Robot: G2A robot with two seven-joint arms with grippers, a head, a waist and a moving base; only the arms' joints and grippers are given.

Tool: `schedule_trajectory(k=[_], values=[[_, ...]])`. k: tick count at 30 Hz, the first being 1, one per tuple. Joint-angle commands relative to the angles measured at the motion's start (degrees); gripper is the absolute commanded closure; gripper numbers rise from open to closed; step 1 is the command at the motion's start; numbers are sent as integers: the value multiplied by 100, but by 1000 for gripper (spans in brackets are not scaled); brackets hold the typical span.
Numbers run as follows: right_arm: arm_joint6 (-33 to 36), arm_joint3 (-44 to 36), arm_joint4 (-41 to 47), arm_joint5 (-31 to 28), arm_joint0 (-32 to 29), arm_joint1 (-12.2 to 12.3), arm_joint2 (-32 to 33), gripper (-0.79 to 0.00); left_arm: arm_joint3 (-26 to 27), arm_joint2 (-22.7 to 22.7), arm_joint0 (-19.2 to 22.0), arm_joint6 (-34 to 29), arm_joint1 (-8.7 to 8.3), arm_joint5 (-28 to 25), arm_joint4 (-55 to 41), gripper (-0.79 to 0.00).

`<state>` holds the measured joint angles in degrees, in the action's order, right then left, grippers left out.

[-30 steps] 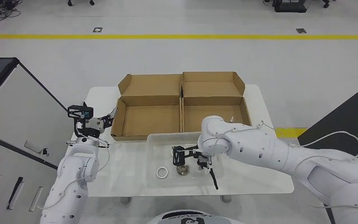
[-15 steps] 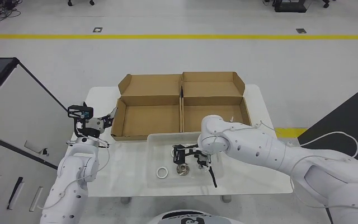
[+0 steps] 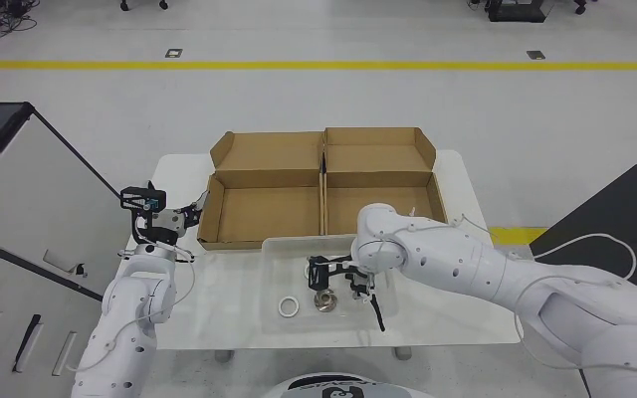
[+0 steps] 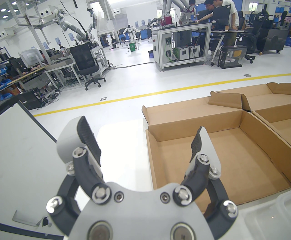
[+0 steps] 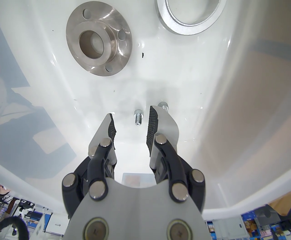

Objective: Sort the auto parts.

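Right gripper (image 5: 133, 119): jaws parted, low inside the white tray (image 5: 227, 86), straddling a small bolt (image 5: 138, 117) that lies on the tray floor, clear of both fingers.
Second bolt (image 5: 163, 105): just beyond one fingertip, partly hidden by it.
Steel flange (image 5: 99, 45): flat on the tray floor farther out, bore upward.
Metal ring (image 5: 189, 18): beside the flange, apart from it.
Left gripper (image 4: 142, 131): jaws wide apart, holding nothing, over the table (image 3: 199, 298) edge just beside the left cardboard box (image 4: 204, 154).
Right cardboard box (image 3: 383, 189): touching the left one, both behind the tray.
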<state>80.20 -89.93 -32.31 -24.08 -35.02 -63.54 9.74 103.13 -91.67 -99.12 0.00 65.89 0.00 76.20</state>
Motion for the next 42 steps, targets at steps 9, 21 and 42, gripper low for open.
schedule_trajectory(k=[9, 21, 42], values=[[-62, 103, -23, -61, 11, -42, 0, -339, 0, 0, 0, 0, 0, 0, 0, -785], [-111, 193, -111, -110, 46, -116, 0, -348, 0, 0, 0, 0, 0, 0, 0, -785], [-136, 380, -180, -136, -13, -203, 0, -262, 0, 0, 0, 0, 0, 0, 0, -785]])
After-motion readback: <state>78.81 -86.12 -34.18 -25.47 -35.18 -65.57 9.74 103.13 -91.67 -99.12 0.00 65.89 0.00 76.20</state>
